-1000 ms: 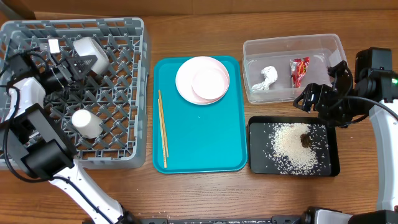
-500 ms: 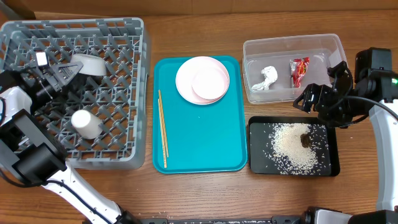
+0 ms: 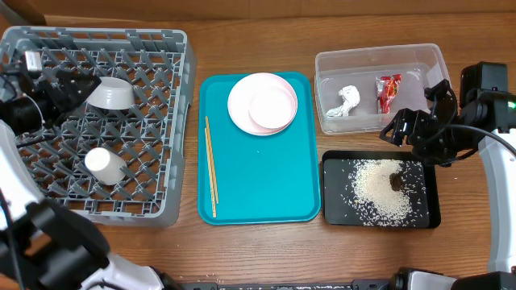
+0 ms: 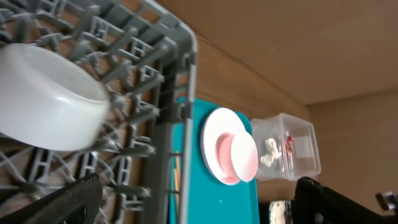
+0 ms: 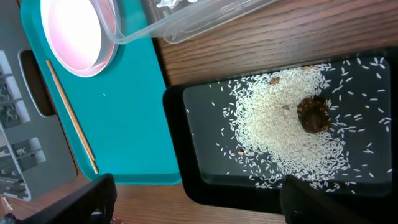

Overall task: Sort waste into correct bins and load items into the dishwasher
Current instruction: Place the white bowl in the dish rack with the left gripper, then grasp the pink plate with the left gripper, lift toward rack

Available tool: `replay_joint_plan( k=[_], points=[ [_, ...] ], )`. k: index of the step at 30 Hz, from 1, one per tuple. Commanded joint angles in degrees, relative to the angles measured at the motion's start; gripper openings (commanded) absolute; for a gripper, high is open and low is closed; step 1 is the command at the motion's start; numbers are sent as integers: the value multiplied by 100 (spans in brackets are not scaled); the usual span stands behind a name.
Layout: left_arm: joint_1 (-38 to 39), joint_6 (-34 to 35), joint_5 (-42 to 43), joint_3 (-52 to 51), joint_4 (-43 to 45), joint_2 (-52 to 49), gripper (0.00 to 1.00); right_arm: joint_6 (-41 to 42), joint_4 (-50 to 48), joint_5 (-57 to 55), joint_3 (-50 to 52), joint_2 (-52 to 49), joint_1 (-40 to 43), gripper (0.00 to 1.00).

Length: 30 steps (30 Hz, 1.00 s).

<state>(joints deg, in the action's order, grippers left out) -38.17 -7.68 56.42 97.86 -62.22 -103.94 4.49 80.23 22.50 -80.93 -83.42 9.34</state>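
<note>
Two sets of jaws spread, empty — pink bowl (image 3: 272, 109) hides part of white plate (image 3: 243, 95).

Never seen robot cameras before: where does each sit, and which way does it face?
Overhead: above the table, facing straight down on rack, teal tray, tub, black tray; left gripper and right gripper show.
Left wrist: on the left arm, facing past the white bowl toward the teal tray; own fingers show.
Right wrist: on the right arm, facing down at the black tray; own fingers show.
Shared: all see the pink bowl.
</note>
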Motion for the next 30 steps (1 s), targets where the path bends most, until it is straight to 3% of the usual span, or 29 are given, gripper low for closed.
replay_joint_plan(
  k=[1, 4, 6, 10, 16, 22, 26, 30],
  points=[
    [540, 111, -490, 63, -190, 603, 100, -7, -2, 0, -116, 48, 0, 86],
    [1233, 133, -1335, 63, -365, 944, 100, -7, 2, -2, -116, 48, 0, 87],
    [2153, 240, -2503, 63, -407, 1078, 100, -7, 0, -33, -116, 48, 0, 88],
    [3554, 345, -3587, 63, -284, 929, 100, -4, -4, -149, -116, 48, 0, 89],
    [5191, 308, -4262, 63, 221, 267, 100, -4, 4, -149, -116, 48, 0, 91],
    [6172, 162, -4352, 63, 885, -656, 100, -4, 4, -146, -116, 48, 0, 92],
    [6544, 125, -4358, 63, 1110, -1222, 92, -4, 4, -146, -116, 48, 0, 92],
    [6743, 127, -4690, 63, 1132, -1665, 68, -4, 7, -146, -116, 48, 0, 92]
  ],
)
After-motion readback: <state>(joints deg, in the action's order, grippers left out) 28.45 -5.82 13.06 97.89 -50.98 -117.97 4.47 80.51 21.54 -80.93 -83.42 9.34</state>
